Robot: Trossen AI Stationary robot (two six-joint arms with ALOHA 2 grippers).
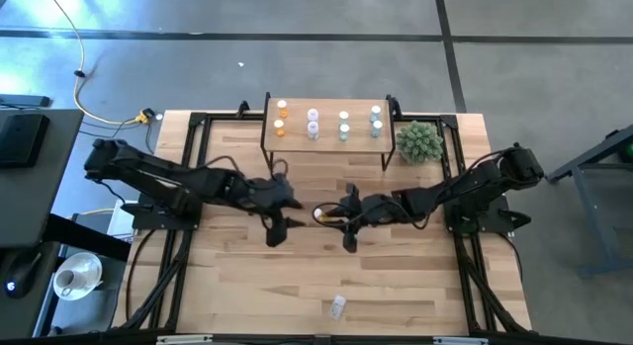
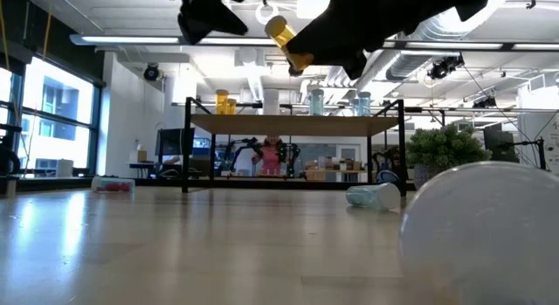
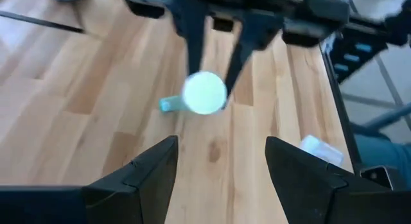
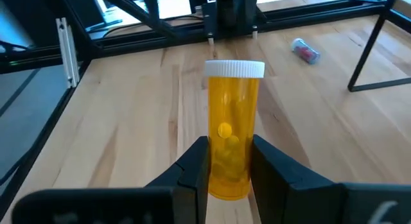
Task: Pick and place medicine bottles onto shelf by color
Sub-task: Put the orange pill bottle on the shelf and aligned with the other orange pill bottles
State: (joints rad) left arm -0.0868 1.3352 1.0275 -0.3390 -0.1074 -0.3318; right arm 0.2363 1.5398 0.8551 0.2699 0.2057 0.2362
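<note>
Your right gripper (image 4: 228, 163) is holding an orange medicine bottle (image 4: 233, 121) by its lower body, white cap pointing toward the left arm, raised above the middle of the desk (image 1: 396, 276). Your left gripper (image 3: 221, 166) is hanging just opposite with its jaws standing wide and nothing in them — the two are nearly meeting.

The shelf (image 1: 326, 137) is sitting at the far side of the desk, carrying bottles in orange, white, green and blue groups. Loose bottles are lying on the desk, one blue bottle (image 3: 168, 104) beneath the raised one.

Risks, as a judgement: the grip is sitting low, so the bottle could tilt or slip during travel — and the arms are close enough to collide.
</note>
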